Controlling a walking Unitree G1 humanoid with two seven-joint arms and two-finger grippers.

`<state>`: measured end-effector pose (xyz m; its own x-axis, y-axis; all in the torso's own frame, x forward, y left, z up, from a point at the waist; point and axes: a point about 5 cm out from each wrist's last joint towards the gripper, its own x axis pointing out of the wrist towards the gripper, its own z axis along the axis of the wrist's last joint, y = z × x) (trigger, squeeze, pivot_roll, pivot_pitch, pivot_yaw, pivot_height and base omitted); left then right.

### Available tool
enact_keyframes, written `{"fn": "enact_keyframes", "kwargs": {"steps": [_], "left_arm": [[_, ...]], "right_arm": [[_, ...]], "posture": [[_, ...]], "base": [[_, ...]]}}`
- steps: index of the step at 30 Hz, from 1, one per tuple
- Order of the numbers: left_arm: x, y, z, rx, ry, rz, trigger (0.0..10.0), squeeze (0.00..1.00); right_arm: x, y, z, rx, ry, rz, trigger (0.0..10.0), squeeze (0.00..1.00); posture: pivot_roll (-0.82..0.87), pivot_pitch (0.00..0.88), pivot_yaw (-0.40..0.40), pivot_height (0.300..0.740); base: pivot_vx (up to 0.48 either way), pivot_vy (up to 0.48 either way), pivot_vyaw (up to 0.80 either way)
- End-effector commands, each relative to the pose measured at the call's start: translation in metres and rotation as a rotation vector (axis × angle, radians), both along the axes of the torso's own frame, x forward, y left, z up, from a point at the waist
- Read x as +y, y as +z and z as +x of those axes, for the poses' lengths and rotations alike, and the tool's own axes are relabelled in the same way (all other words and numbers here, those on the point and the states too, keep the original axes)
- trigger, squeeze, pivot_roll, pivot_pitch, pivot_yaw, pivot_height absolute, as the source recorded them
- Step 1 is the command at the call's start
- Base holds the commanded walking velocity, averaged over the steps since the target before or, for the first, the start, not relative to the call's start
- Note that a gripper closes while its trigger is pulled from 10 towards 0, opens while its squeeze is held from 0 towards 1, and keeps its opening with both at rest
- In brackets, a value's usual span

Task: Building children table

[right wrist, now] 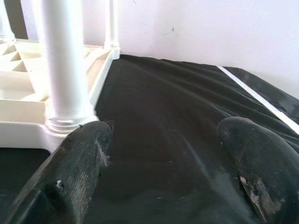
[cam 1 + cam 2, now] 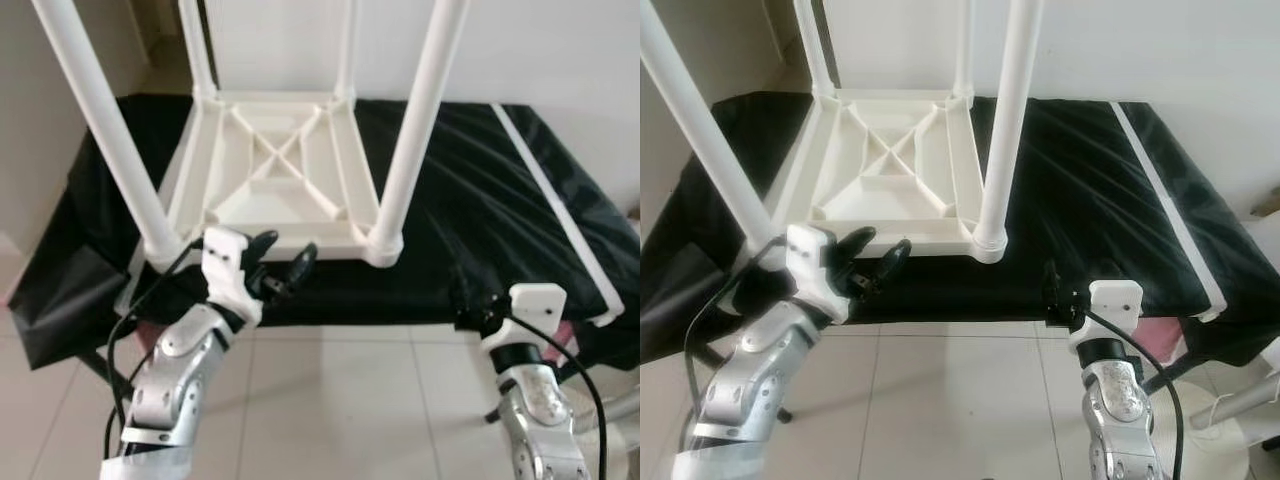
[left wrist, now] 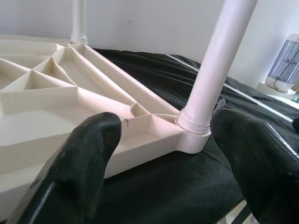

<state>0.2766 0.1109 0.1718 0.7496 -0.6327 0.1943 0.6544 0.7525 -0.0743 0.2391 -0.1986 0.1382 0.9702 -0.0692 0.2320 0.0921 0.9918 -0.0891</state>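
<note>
My left hand (image 2: 283, 258) hovered with fingers spread and empty at the near edge of the upturned children's table (image 2: 270, 170); my right hand (image 1: 168, 158), likewise spread and holding nothing, waited beside its near right leg (image 2: 415, 120). All four legs appeared seated (so the build looked nearly done; turning it upright seemingly remained). Smooth white plastic, ribbed underside, round tubes, on the desk's (image 2: 480, 200) glossy black cloth.
</note>
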Motion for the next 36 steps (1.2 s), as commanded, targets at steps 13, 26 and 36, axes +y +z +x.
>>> {"fn": "enact_keyframes", "kwargs": {"steps": [13,26,36], "left_arm": [[-0.003,-0.003,0.001,0.027,-0.019,0.009,10.0,0.0],[-0.009,-0.002,-0.001,-0.002,-0.039,0.038,10.0,0.0],[-0.01,-0.002,-0.004,-0.03,-0.048,0.069,10.0,0.0]], "right_arm": [[0.0,-0.006,-0.005,0.013,-0.012,-0.002,10.0,0.0],[-0.001,-0.008,-0.007,0.018,-0.022,-0.008,10.0,0.0],[-0.001,-0.008,-0.007,0.019,-0.023,-0.009,10.0,0.0]], "posture": [[-0.03,0.055,0.005,0.74],[-0.04,0.056,0.006,0.74],[-0.04,0.051,0.003,0.74]], "base": [[0.0,0.265,0.0],[0.0,0.0,0.0],[0.0,0.0,0.0]]}}
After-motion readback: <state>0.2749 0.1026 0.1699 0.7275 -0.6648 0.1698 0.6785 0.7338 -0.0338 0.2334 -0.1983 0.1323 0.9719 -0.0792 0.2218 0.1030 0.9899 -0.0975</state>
